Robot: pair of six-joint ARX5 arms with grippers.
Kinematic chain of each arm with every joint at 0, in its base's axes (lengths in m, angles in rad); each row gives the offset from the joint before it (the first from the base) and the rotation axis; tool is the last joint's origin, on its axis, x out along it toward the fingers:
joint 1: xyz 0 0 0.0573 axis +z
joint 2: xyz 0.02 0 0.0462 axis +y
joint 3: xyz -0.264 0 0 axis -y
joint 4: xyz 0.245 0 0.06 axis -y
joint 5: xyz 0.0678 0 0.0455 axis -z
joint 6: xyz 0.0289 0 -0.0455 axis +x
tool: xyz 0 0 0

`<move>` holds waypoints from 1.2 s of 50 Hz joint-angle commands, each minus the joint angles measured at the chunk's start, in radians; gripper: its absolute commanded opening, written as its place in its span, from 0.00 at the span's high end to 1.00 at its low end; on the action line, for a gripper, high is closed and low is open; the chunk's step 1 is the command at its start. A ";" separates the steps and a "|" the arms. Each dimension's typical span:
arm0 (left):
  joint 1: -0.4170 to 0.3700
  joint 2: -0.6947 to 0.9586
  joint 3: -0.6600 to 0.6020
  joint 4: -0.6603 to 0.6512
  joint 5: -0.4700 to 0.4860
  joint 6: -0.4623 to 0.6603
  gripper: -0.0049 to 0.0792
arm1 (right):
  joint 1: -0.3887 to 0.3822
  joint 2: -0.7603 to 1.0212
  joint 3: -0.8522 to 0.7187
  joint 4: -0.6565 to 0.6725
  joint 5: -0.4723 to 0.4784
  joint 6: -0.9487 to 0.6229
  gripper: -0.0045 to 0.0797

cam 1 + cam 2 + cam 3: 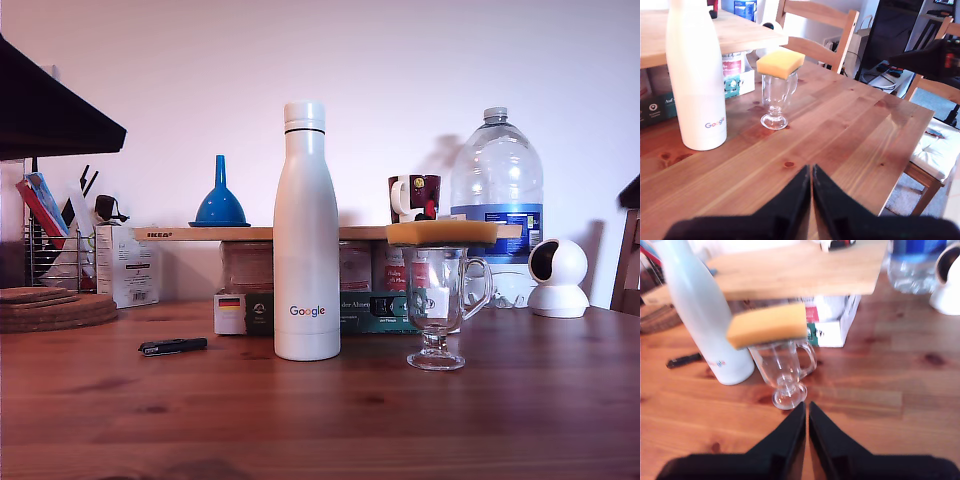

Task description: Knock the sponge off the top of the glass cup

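Two grippers, both with jaws pressed together and holding nothing. My first gripper (811, 172) hangs over bare wooden table (850, 130); from its closed tips the glass cup (777, 102) stands well apart at about 11 o'clock, resting on its foot, with the sponge (780, 62) lying flat across its rim, no contact with the jaws. White Google bottle (696, 75) stands just beside the cup, farther round toward 10 o'clock. My second gripper (807, 412) is much nearer: the cup's foot sits just ahead of its closed tips at about 11 o'clock, a small gap between, and the sponge on top is blurred, overhanging the rim on both sides. Part of an arm shows at the upper left of the exterior view. There the cup (438, 305) is upright at the front of the table, sponge (441, 232) level on it, yellow with a thin darker layer underneath. Bottle at 9 o'clock from the cup, close but apart. Black pen (172, 346) farther out at 9 o'clock. Behind at 12 o'clock, the IKEA board (250, 233) carries a blue funnel (220, 196) and a dark mug (414, 197); big water bottle (496, 190) and white camera (558, 278) at the back toward 2 o'clock.
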 commanded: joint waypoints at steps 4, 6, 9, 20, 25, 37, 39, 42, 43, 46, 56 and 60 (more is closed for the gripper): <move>-0.001 -0.002 -0.017 0.012 0.000 0.008 0.97 | -0.031 0.118 0.056 0.038 -0.038 -0.001 0.96; -0.001 -0.002 -0.017 0.012 0.000 0.008 0.97 | -0.041 0.159 0.078 0.053 -0.055 -0.001 0.96; -0.001 -0.002 -0.017 0.012 0.000 0.008 0.97 | -0.065 0.223 0.120 0.062 -0.080 -0.001 0.96; -0.001 -0.002 -0.017 0.011 0.000 0.008 0.97 | -0.151 0.445 0.290 0.029 -0.216 0.024 0.96; -0.001 -0.002 -0.017 0.011 0.000 0.008 0.97 | -0.176 0.542 0.369 0.010 -0.275 0.028 0.96; -0.001 -0.002 -0.017 0.011 0.000 0.015 0.97 | -0.233 0.726 0.557 -0.120 -0.432 0.044 0.96; -0.001 -0.002 -0.017 0.011 0.000 0.015 0.97 | -0.240 0.751 0.584 -0.136 -0.443 0.052 0.96; -0.001 -0.002 -0.017 0.011 0.000 0.016 0.97 | -0.246 0.785 0.620 -0.161 -0.447 0.052 0.96; -0.001 -0.002 -0.017 0.011 0.000 0.016 0.97 | -0.250 0.796 0.631 -0.171 -0.448 0.052 0.96; -0.001 -0.002 -0.017 0.011 0.000 0.016 0.97 | -0.254 0.824 0.663 -0.198 -0.450 0.055 0.96; -0.001 -0.002 -0.017 0.011 -0.001 0.020 0.97 | -0.255 0.919 0.734 -0.246 -0.475 0.055 0.96; -0.001 -0.002 -0.017 0.011 -0.001 0.026 0.97 | -0.254 0.949 0.752 -0.246 -0.475 0.055 0.96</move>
